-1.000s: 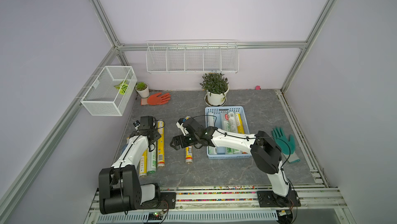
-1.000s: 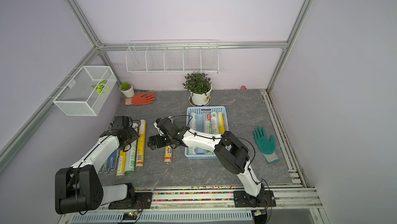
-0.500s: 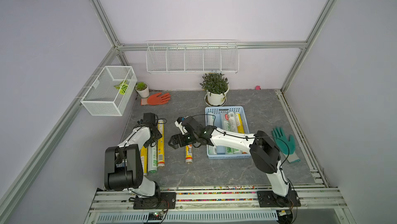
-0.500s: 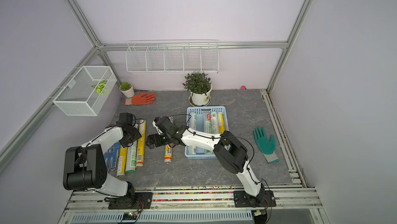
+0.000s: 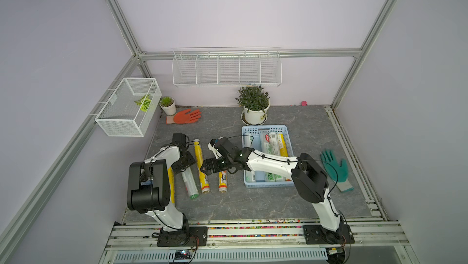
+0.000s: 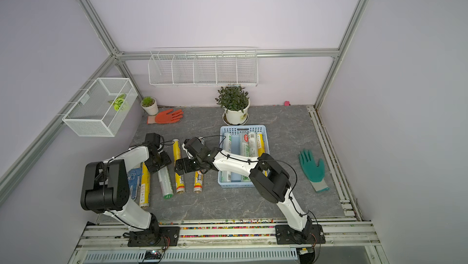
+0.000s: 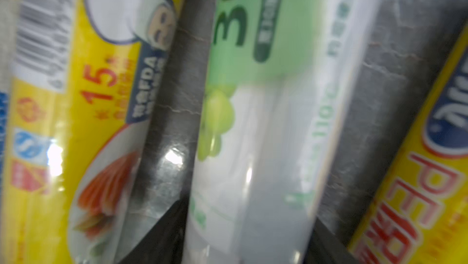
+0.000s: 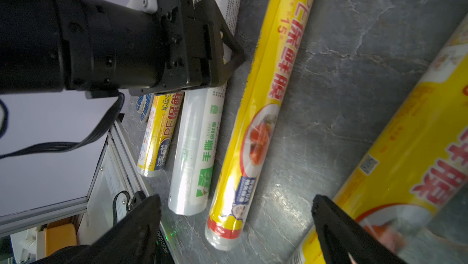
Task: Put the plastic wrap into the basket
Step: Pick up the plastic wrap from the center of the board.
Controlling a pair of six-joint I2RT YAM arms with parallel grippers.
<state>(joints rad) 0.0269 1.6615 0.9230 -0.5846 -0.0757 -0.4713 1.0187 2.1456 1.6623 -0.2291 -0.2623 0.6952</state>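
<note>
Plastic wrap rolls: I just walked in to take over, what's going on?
Rolls are going into the blue basket, which already holds several. The left gripper straddles a white-green roll lying on the mat. The right gripper hangs open over a yellow roll beside the basket.

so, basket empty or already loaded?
Partly loaded. Both top views show about four rolls lying lengthwise inside the basket, with a bare strip of its floor visible.
</note>
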